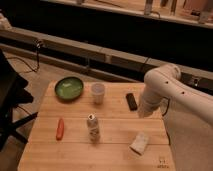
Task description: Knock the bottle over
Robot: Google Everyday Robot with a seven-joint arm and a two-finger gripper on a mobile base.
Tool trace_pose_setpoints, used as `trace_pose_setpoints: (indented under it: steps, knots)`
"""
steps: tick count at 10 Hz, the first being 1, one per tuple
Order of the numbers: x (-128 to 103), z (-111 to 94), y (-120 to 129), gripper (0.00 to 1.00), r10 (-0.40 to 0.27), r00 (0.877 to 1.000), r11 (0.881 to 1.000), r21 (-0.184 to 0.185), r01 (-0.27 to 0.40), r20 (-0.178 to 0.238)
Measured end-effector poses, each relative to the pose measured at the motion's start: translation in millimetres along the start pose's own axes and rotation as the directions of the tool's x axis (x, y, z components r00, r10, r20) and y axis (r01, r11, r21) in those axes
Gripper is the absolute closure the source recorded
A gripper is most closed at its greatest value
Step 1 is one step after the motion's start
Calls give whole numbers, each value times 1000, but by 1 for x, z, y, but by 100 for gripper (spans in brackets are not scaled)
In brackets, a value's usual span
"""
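The bottle (pixel 93 127) is slim and whitish with a mottled label and a round pale cap. It stands upright near the middle of the wooden table (pixel 75 155). My white arm comes in from the right and bends down over the table's right side. My gripper (pixel 144 111) is at the arm's lower end, well to the right of the bottle and a little farther back, close to a black object (pixel 131 101). It is not touching the bottle.
A white cup (pixel 97 92) stands behind the bottle. A green bowl (pixel 69 87) sits at the back left. An orange-red stick-shaped item (pixel 60 128) lies left of the bottle. A pale crumpled item (pixel 140 142) lies front right. A black chair (pixel 10 100) stands at the left.
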Motion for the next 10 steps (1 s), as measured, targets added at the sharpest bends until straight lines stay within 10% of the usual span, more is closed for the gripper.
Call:
trace_pose_setpoints:
  steps: [4, 10]
  knots:
    - [-25, 4, 3, 83, -137, 990, 991, 12, 137, 43]
    - [-119, 22, -9, 83, -354, 923, 935, 51, 350, 153]
